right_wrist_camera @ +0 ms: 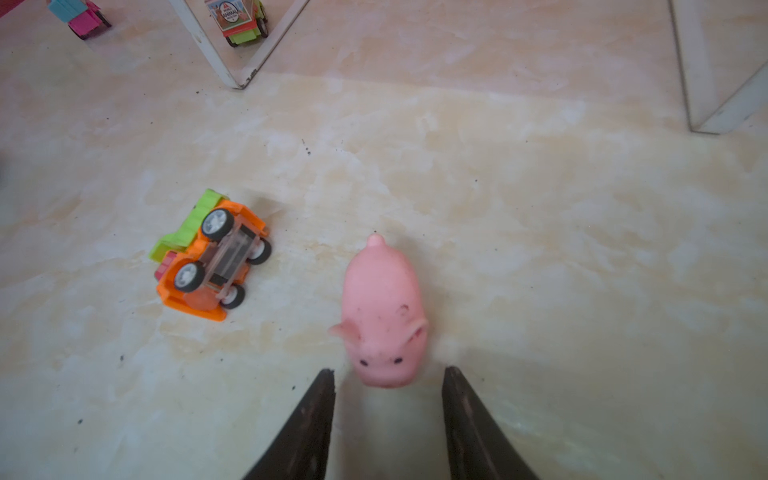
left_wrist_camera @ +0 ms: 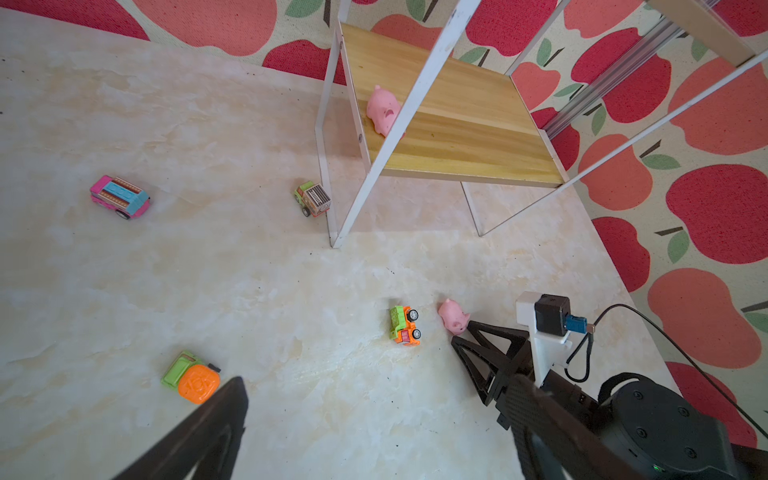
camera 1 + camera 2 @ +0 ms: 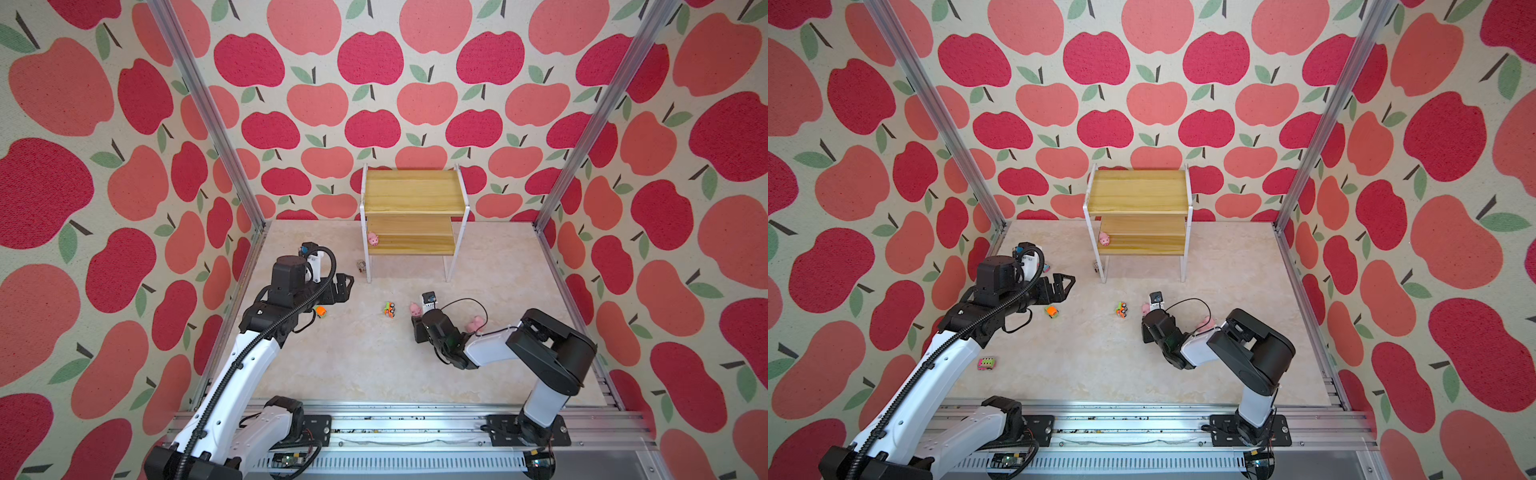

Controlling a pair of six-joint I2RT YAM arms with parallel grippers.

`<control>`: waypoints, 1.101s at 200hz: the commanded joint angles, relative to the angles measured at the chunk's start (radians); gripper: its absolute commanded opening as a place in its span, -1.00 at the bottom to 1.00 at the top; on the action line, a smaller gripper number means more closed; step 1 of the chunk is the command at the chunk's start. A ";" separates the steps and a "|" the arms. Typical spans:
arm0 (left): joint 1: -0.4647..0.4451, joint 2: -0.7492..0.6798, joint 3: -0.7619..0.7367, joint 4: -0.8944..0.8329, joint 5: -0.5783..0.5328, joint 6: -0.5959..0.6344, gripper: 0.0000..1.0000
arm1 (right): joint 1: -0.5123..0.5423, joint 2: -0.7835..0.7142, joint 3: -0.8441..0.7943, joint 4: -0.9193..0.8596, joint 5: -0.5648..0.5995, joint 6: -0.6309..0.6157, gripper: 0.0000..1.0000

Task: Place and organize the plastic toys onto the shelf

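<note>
Left wrist view showing four trucks [image 2: 119, 202] [image 2: 313, 200] [image 2: 405, 326] [image 2: 192, 378], two pigs [image 2: 384, 110] [image 2: 454, 316]; right fingers [image 1: 316, 419] straddling one pig, part-open, ungripped; left fingers [image 2: 216, 419] gaping, empty.

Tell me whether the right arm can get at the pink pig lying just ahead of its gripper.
Probably yes. The right gripper is open, its tips flanking the head of the pig. Nothing lies between them, and the tipped orange truck sits apart to one side.

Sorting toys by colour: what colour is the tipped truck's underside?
The truck is orange underneath; right wrist view.

Pink pig [image 1: 380, 316], orange-green truck [image 1: 212, 255]
</note>
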 commanded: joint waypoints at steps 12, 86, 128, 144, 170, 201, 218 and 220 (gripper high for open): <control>-0.006 -0.016 -0.009 0.005 -0.013 0.021 0.98 | -0.013 0.029 0.027 0.028 -0.028 -0.034 -0.15; -0.012 -0.024 -0.012 0.007 -0.023 0.030 0.98 | -0.022 0.047 0.055 0.043 -0.097 -0.104 -0.61; -0.012 -0.021 -0.012 0.008 -0.024 0.032 0.98 | -0.022 -0.007 0.039 0.038 -0.120 -0.137 -0.76; -0.012 -0.020 -0.012 0.008 -0.025 0.032 0.98 | -0.022 -0.029 0.033 0.030 -0.127 -0.141 -0.83; -0.013 -0.017 -0.013 0.009 -0.023 0.032 0.98 | -0.021 -0.069 0.033 0.000 -0.133 -0.138 -0.84; -0.012 -0.013 -0.013 0.012 -0.018 0.029 0.98 | -0.012 -0.132 0.064 -0.064 -0.122 -0.134 -0.84; -0.012 -0.012 -0.013 0.013 -0.013 0.027 0.98 | -0.004 -0.163 0.095 -0.090 -0.104 -0.131 -0.84; -0.013 -0.012 -0.013 0.012 -0.013 0.027 0.98 | -0.004 -0.166 0.098 -0.092 -0.102 -0.131 -0.84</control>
